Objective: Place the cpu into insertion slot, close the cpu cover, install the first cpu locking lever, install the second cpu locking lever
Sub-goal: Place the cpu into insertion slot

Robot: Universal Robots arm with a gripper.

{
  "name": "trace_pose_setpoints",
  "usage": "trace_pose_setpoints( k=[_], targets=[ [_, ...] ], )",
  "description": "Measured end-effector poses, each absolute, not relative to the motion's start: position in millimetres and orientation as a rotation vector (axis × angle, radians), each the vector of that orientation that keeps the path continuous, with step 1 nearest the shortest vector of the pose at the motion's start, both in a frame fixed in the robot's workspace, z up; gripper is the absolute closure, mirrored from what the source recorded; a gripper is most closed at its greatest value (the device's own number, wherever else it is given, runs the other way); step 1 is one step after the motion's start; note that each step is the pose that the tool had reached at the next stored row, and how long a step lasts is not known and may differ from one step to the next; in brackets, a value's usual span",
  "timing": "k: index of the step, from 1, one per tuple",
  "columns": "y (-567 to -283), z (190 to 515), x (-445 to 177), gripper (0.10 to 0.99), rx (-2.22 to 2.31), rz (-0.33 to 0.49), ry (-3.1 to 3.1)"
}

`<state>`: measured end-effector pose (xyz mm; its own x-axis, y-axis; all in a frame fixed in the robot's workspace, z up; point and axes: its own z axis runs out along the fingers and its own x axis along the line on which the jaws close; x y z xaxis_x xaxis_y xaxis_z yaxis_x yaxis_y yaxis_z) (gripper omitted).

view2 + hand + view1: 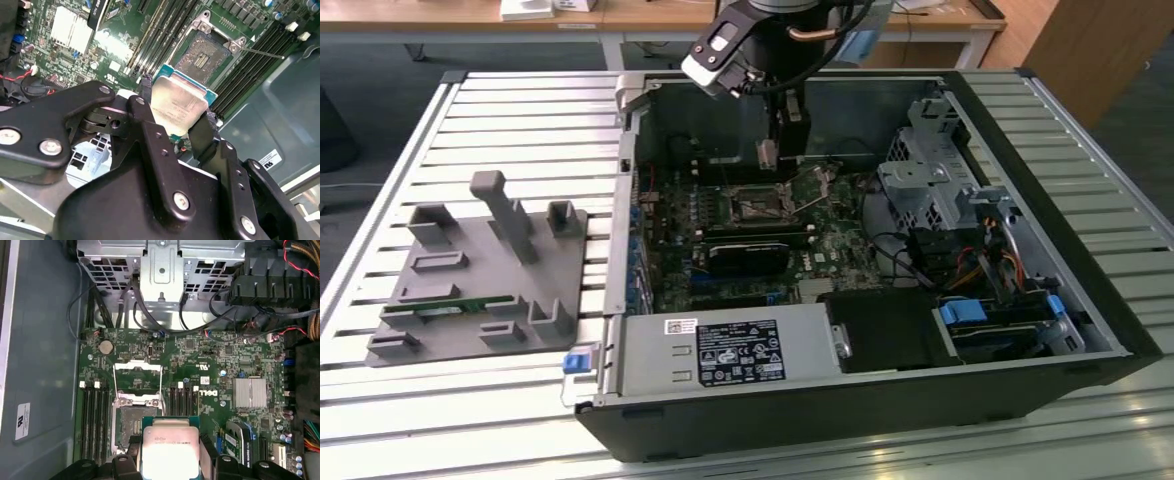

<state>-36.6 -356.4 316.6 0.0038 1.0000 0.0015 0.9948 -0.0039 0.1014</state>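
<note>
cpu (170,444): flat square, dull silvery metal top, green rim | gripper (175,114): black fingers (202,135) clamp its two sides | place: held near the open insertion slot (202,57); not touching it

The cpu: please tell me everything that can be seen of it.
The cpu is a flat square chip with a dull silvery metal top on a green-edged base. The pincer is shut on two opposite edges and holds it roughly level above the board, beside the open slot, not yet in it. Nothing else touches it.
</note>
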Motion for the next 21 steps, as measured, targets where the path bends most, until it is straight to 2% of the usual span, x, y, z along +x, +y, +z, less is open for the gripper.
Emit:
trace_pose_setpoints(
  k=[21],
  targets=[
    [-344.7,298.3,-36.6,0.545,2.166,0.11,2.174]
  ],
)
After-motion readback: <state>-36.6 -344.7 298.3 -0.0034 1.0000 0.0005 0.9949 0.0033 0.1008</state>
